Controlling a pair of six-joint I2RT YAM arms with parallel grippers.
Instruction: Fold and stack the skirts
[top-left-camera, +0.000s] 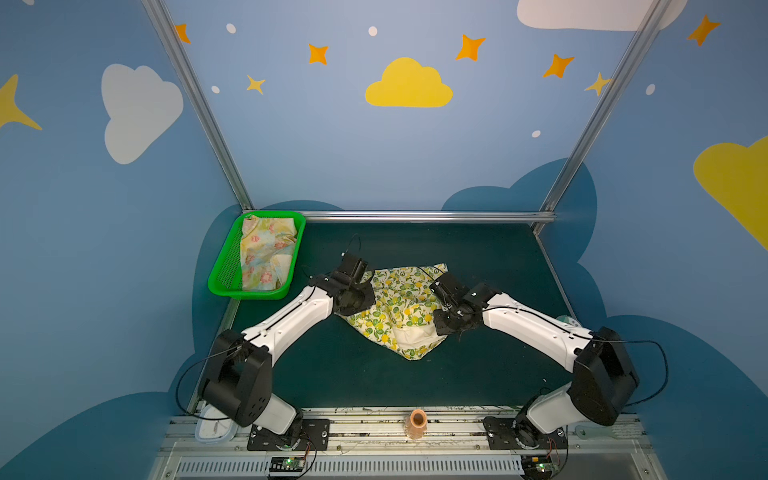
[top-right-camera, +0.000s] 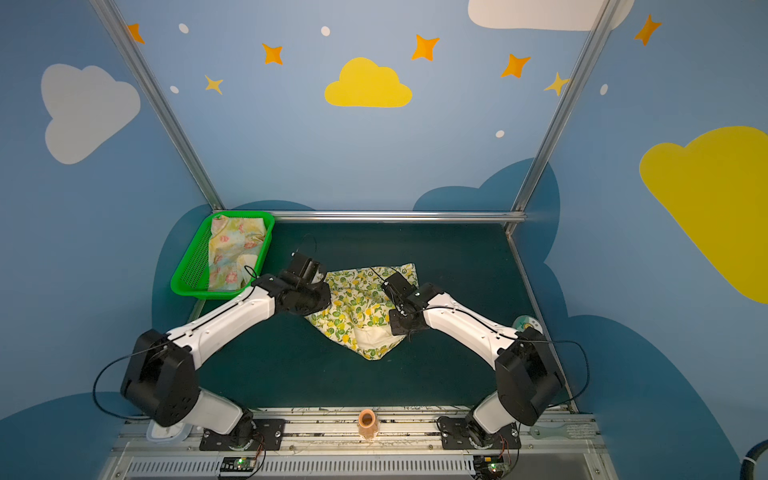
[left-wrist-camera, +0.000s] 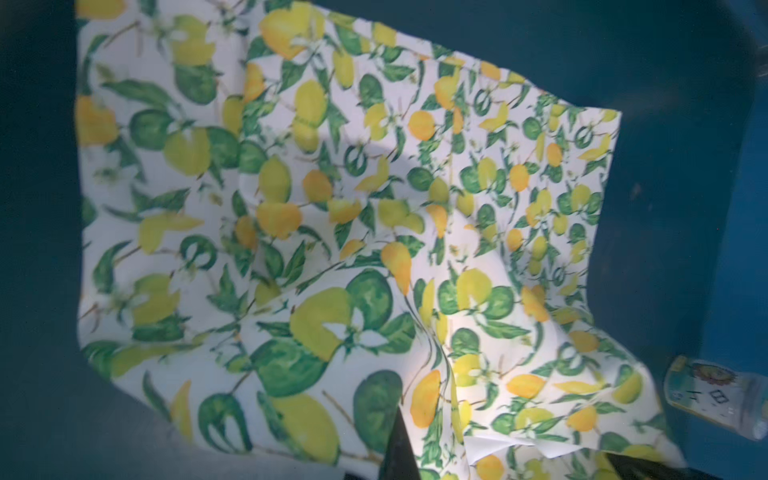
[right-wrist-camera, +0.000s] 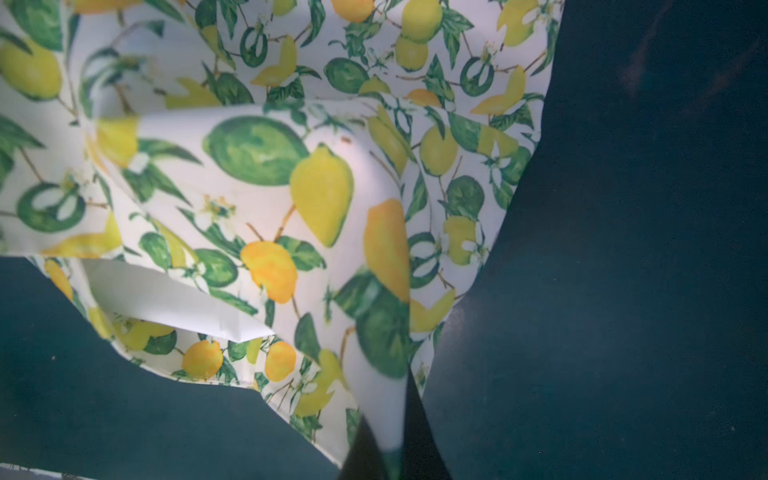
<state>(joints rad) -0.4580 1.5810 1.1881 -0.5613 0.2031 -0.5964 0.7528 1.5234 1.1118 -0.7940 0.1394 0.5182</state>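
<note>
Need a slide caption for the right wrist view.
Right gripper shut on a fold of the lemon-print skirt, dark green table beneath.

The cream lemon-printed cloth skirt (top-left-camera: 399, 307) is thin woven fabric, matt and softly creased, with a plain, smooth inner face. The pale yellow flowered cloth skirt (top-left-camera: 266, 253) looks equally thin and dull. The green perforated plastic basket (top-left-camera: 226, 266) is glossy along its rim. The dark green counter (top-left-camera: 478, 257) is matt, faintly felt-like, while the silver metal frame rail (top-left-camera: 415, 216) has a brushed sheen.
</note>
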